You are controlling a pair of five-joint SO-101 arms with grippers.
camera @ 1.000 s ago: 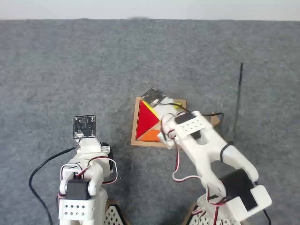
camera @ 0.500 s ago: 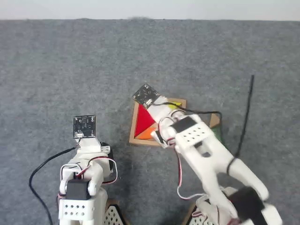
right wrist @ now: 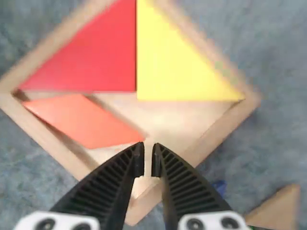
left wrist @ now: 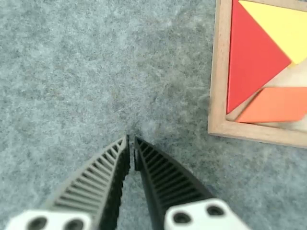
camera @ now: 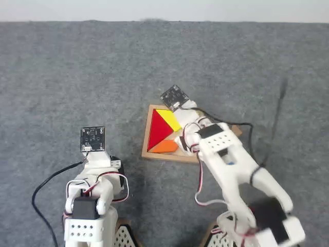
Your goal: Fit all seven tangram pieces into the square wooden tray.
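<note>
Tangram pieces, 3 of them, lie inside the square wooden tray [camera: 145, 135] [left wrist: 218, 72] [right wrist: 45, 140], which sits on the grey carpet-like table cover [camera: 77, 67] in front of the right arm and well apart from the left arm. A large red triangle piece [camera: 158, 131] [left wrist: 252, 62] [right wrist: 91, 60] fills the side of the tray nearest the left arm. A large yellow triangle piece [camera: 168, 118] [left wrist: 278, 24] [right wrist: 172, 67] lies against it, the 2 touching along 1 straight edge. A flat orange parallelogram piece [camera: 165, 147] [left wrist: 276, 105] [right wrist: 84, 120] lies just beside the red triangle, along the tray's near rim. The rest of the tray floor that shows is bare wood.

The right gripper [right wrist: 147, 146] hangs over that bare floor close to the tray's rim, its tips just beside the orange parallelogram's corner; its 2 fingers are drawn together with a thin slit between them and nothing in it. Whether the tips touch the wood cannot be told. In the high view the right arm stretches across the right side of the tray.

A tan wooden triangle piece [right wrist: 276, 211] [camera: 236, 130] lies outside the tray on the cover, near the rim, and a small blue piece [right wrist: 218, 184] peeks out beside the right gripper.

The left gripper [left wrist: 131, 140] is over bare cover, apart from the tray, its fingers closed almost tip to tip on nothing.
</note>
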